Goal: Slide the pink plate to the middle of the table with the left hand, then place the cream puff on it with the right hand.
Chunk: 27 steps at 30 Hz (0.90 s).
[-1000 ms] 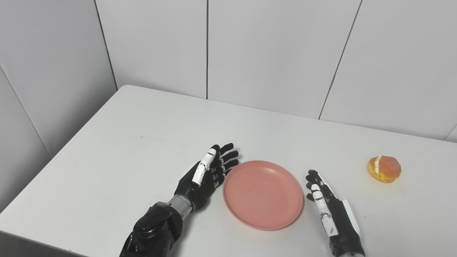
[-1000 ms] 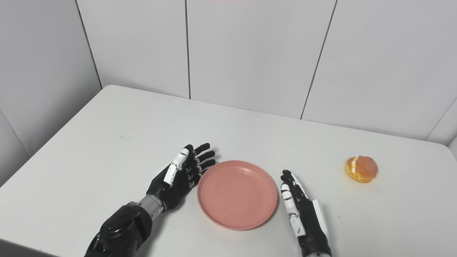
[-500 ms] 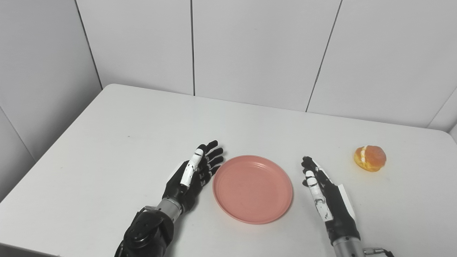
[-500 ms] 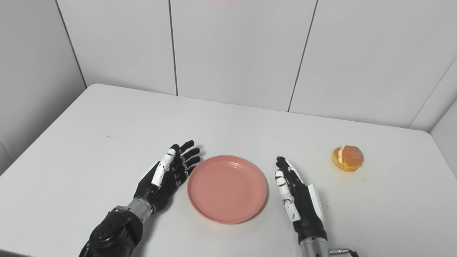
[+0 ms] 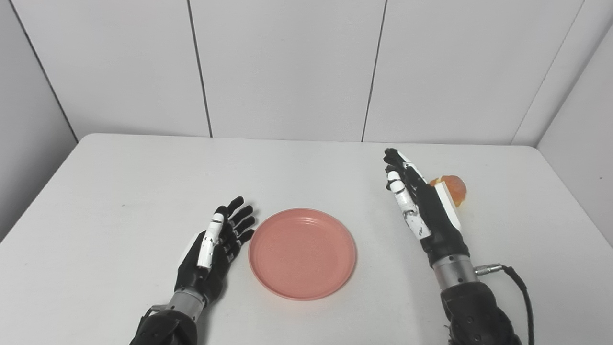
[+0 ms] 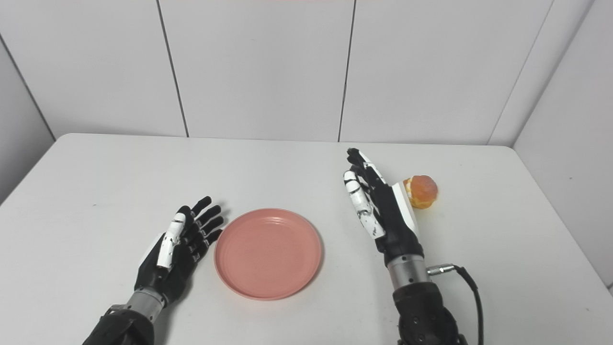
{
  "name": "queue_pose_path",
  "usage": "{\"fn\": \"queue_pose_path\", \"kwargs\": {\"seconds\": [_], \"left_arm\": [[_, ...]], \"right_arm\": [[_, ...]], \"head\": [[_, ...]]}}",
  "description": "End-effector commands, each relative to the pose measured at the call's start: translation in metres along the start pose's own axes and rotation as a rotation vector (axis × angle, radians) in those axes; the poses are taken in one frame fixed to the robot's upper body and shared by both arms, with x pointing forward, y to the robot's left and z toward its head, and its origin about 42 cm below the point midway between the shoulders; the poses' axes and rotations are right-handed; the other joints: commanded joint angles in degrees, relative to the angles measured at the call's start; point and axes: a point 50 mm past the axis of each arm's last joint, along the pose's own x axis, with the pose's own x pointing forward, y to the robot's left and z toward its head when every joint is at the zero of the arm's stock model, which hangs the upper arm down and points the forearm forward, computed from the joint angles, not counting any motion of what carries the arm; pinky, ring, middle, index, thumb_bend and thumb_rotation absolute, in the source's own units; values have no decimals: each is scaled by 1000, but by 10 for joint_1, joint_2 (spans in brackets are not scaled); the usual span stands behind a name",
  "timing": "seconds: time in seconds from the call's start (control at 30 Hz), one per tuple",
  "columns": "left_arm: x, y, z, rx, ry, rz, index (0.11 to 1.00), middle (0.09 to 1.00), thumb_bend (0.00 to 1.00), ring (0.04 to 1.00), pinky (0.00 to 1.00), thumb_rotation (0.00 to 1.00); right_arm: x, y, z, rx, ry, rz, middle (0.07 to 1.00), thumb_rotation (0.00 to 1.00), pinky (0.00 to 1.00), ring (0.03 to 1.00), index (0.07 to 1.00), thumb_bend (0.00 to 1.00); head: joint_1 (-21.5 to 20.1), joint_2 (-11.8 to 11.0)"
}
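The round, shallow pink plastic plate [image 6: 267, 253] lies flat near the middle of the white table [image 6: 297, 163], so the slide looks done, and the step in hand is, by my reading, the reach for the puff; the left hand [image 6: 179, 244] rests just beside the plate's left rim, fingers spread and holding nothing, and it is best left there, clear of the dish. The right hand [image 6: 378, 211] is raised on edge, fingers straight and apart, empty; the small golden cream puff with a pale filling seam [image 6: 421, 191] sits just beyond its back, on the side away from the plate, and in the left eye view the hand half hides it. To do this well the hand should pass over or around the puff so that the palm faces it, not the back; then the fingers and thumb should close lightly from opposite sides, since the pastry looks soft and would likely crush or roll under a hard or one-sided push; a lift straight up before the carry toward the plate would keep it off the rim.
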Motion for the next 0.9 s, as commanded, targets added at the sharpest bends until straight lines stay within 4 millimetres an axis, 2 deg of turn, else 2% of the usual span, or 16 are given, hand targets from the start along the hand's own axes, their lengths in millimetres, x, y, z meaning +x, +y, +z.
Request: {"fn": "queue_pose_path", "kwargs": {"seconds": [0.0, 0.13, 0.2, 0.43, 0.6, 0.77, 0.87], "left_arm": [[3, 4, 8, 15, -54, -8, 900, 912, 440, 919, 942, 1000], [4, 12, 5, 19, -63, -22, 908, 920, 451, 928, 953, 1000], [5, 16, 3, 17, -67, -24, 909, 920, 455, 927, 952, 1000], [5, 23, 1, -2, -76, -34, 921, 936, 461, 948, 976, 1000], [3, 28, -1, 15, -79, -26, 916, 935, 469, 946, 969, 1000], [2, 33, -3, 15, -77, -28, 918, 941, 468, 952, 976, 1000], [2, 35, -4, 16, -74, -25, 916, 940, 465, 948, 966, 1000]], "right_arm": [[12, -15, 24, -66, -96, -41, 873, 903, 791, 859, 877, 360], [23, -28, 33, -139, -112, -59, 872, 781, 772, 848, 876, 384], [29, -34, 33, -170, -129, -63, 875, 755, 739, 847, 882, 393], [47, -56, 33, -271, -161, -80, 878, 742, 758, 847, 890, 470], [62, -76, 32, -402, -111, -110, 886, 734, 773, 859, 885, 508], [73, -95, 29, -519, -30, -77, 884, 699, 768, 858, 883, 616], [77, -100, 25, -578, 14, -67, 887, 615, 754, 855, 894, 722]], "head": [[-3, -1], [-23, -3], [-38, -6], [-61, -10], [-80, -16], [-91, -23], [-94, -25]]}}
